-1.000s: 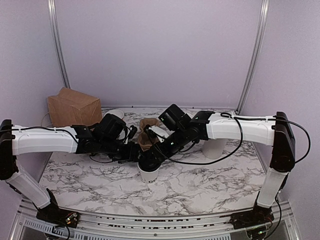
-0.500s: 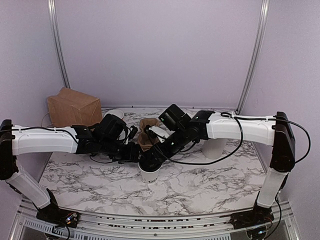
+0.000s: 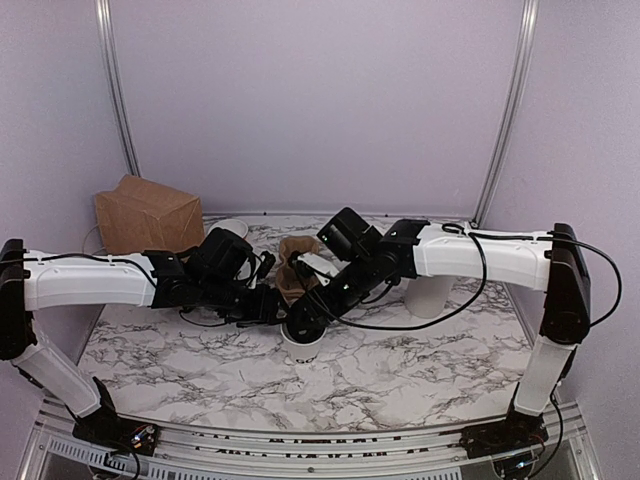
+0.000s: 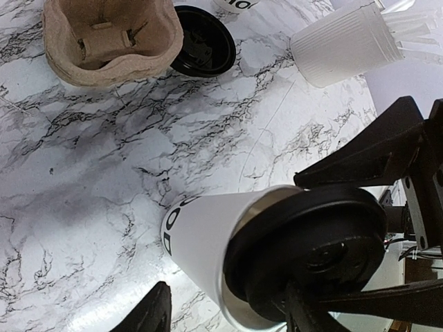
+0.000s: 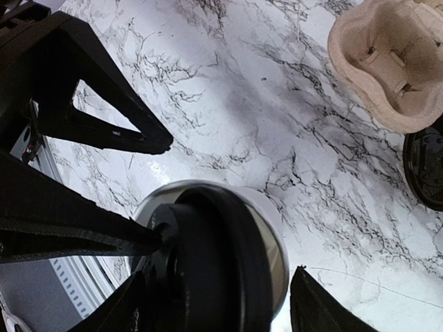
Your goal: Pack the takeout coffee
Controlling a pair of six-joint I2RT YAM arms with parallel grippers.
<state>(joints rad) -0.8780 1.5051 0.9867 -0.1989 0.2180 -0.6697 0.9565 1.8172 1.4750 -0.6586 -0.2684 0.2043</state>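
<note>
1. The takeout coffee (image 4: 197, 238) is standing on the marble tabletop (image 4: 104, 173) near its middle, between the two arms, with dark lettering showing on its side.
2. Its black lid (image 4: 311, 242) is resting on the mouth of the cup, and a strip of white rim is showing around part of it.
3. The left gripper (image 4: 228, 297) is straddling the rim of the cup with its jaws standing partly apart. Bare tabletop is showing between one finger and the cup wall. Whether the other finger is touching cannot be told.
4. The right gripper (image 5: 218, 277) is reaching down over the lid with its jaws spread wider than the lid, and a gap is showing on one side.
5. A brown pulp cup carrier (image 4: 111, 34) is lying farther back, with a loose black lid (image 4: 204, 48) just beside it.
6. A ribbed white cylinder (image 4: 342, 45) holding utensils is sitting to the right, and a brown paper bag (image 3: 148, 215) is standing at the rear left.
</note>
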